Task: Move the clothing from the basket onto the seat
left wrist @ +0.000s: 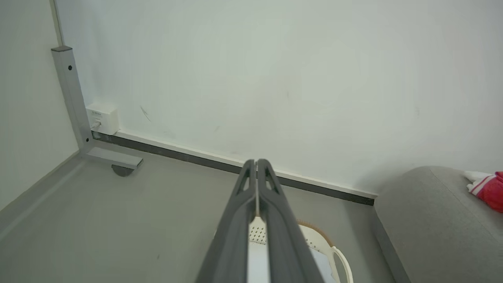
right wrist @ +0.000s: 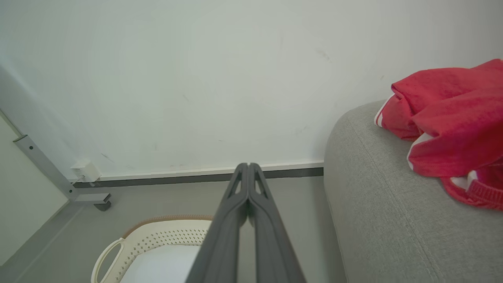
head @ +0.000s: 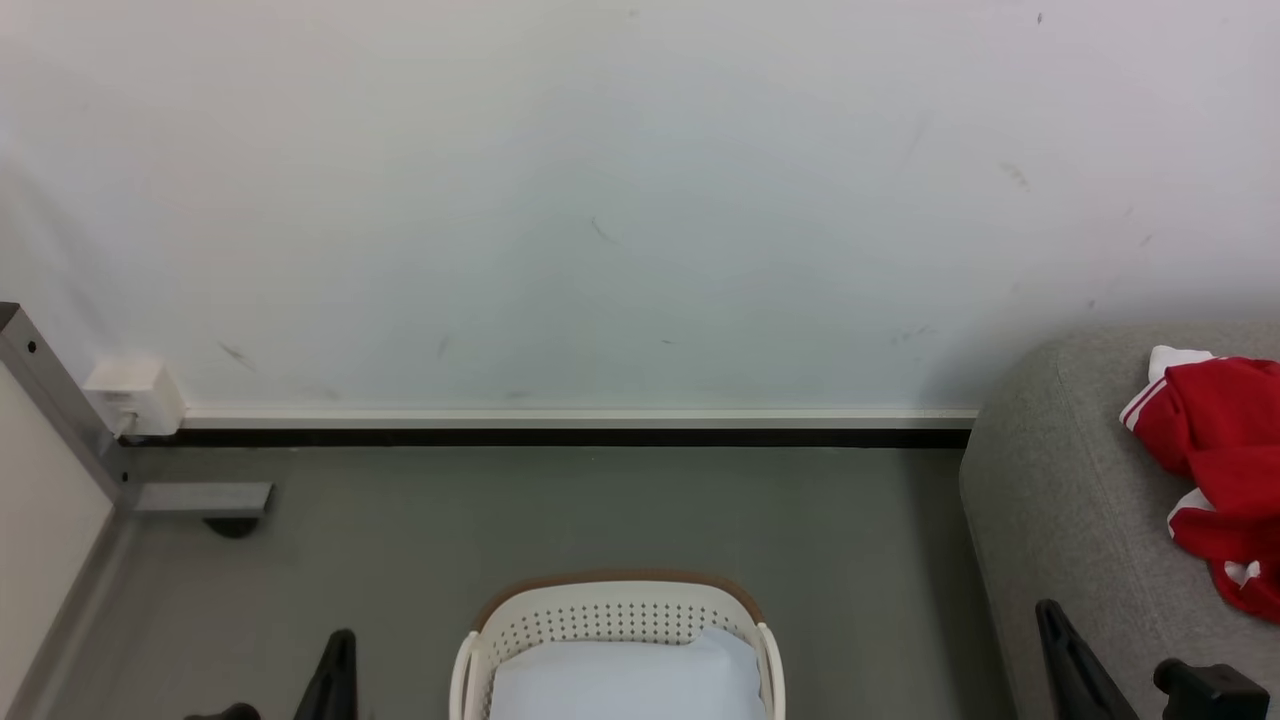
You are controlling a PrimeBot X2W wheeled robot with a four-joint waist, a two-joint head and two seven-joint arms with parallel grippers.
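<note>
Judging from the layout, the transfer step looks finished and the task stands at or near its end.

Seat [head: 1060, 500]: the large grey sofa occupies the right of the scene, its rounded end toward the far wall [head: 600, 200].

Basket [head: 610, 612]: it stands on the floor [head: 500, 520] at near centre, left of the seat and apart from it. No red fabric is visible inside.

Clothing [head: 1220, 450]: the red garment with white trim lies crumpled on top of the seat, wholly out of the basket.

Pale sheet [head: 625, 685]: it lies flat in the basket and is not the item to be moved. What lies beneath it is hidden.

Left gripper [left wrist: 256, 164]: fingers pressed together, holding nothing, near the basket's left side.

Right gripper [right wrist: 248, 167]: fingers likewise closed and empty, at the seat's left edge, clear of the clothing.

Assessment: no further grasp appears required. The next move calls only for holding both arms clear of the garment, so it isn't dragged off the cushion, and for confirming that it sits securely on the seat.
</note>
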